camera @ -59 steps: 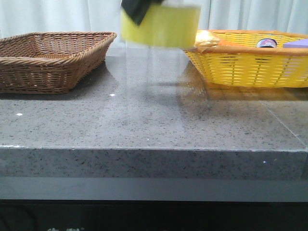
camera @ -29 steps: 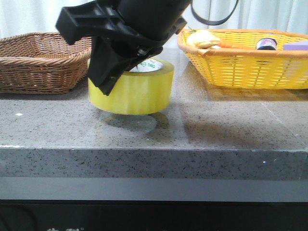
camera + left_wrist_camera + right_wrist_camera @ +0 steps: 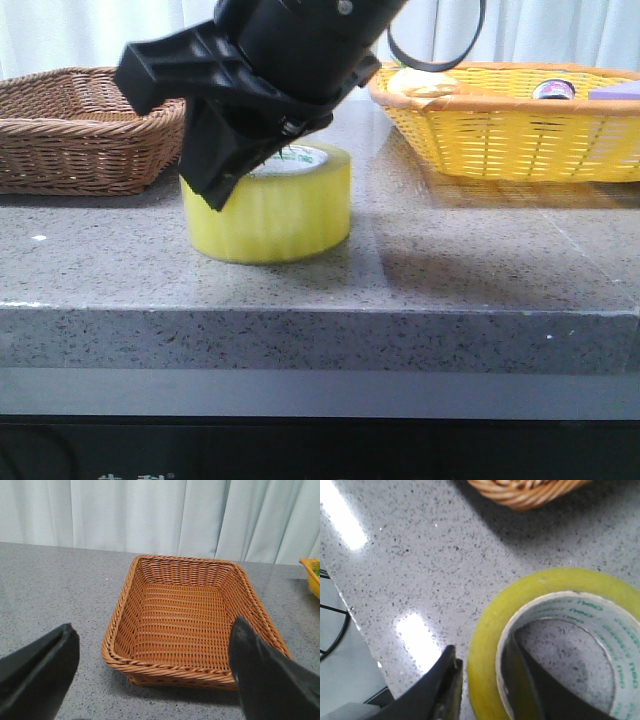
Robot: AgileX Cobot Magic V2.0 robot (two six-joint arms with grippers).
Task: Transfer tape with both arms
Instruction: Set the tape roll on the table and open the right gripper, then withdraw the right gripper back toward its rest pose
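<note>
The tape (image 3: 275,215), a wide yellow roll with a white green-printed core, stands flat on the grey table (image 3: 450,270), just right of the brown basket. My right gripper (image 3: 235,180) comes down on it from above. In the right wrist view the tape (image 3: 560,580) lies under my right gripper (image 3: 482,647). One finger is inside the core. The other is outside the wall, with a thin strip of table showing between it and the roll. My left gripper (image 3: 155,675) is wide open and empty in front of the brown basket (image 3: 180,610).
The brown wicker basket (image 3: 90,130) stands at the back left, empty. A yellow basket (image 3: 510,140) at the back right holds a purple block (image 3: 615,92), a dark-capped jar (image 3: 553,90) and some food (image 3: 430,85). The table's front edge (image 3: 320,312) is near.
The right arm came down from above with the tape. Half a second ago the roll hung tilted just above the table; now it rests flat on it.
</note>
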